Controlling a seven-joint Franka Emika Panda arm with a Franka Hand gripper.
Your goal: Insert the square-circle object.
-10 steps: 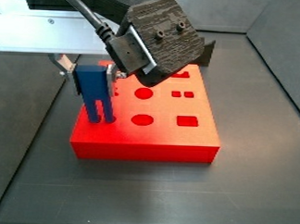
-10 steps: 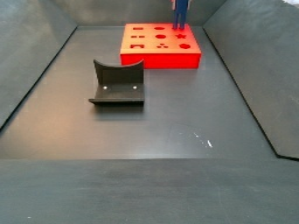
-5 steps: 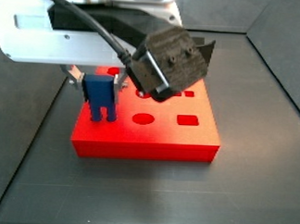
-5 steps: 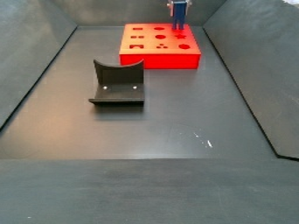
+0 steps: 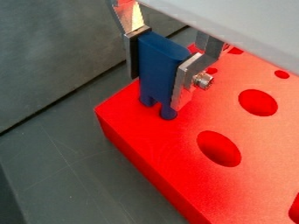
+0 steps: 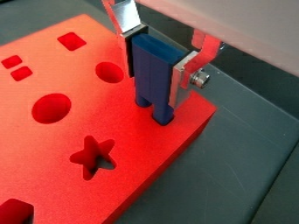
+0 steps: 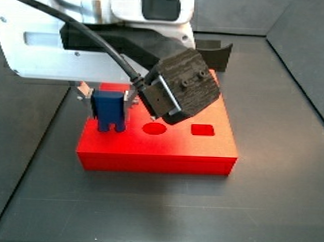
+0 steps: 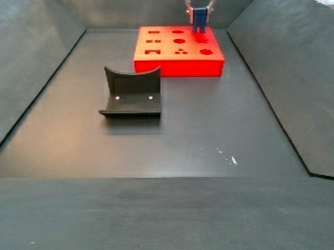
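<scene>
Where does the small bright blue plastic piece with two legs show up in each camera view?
Wrist view: small bright blue plastic piece between the gripper fingers, legs at the red board corner.
Wrist view: piece centre, legs down near the board's edge.
Side view: piece at the board's left.
Side view: piece at top, over the board.
Shared landmark: the red board.

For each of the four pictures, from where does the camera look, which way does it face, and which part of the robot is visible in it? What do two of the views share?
Wrist view: on the wrist, looking down at the claw gripping the blue square-circle object at a corner of the red board; fingers show.
Wrist view: same claw, from the opposite side; star hole shows.
Side view: close beside the board, facing the arm; wrist housing shows.
Side view: far across the floor, facing the board beyond the dark curved block; claw barely shows.
All share the board.
</scene>
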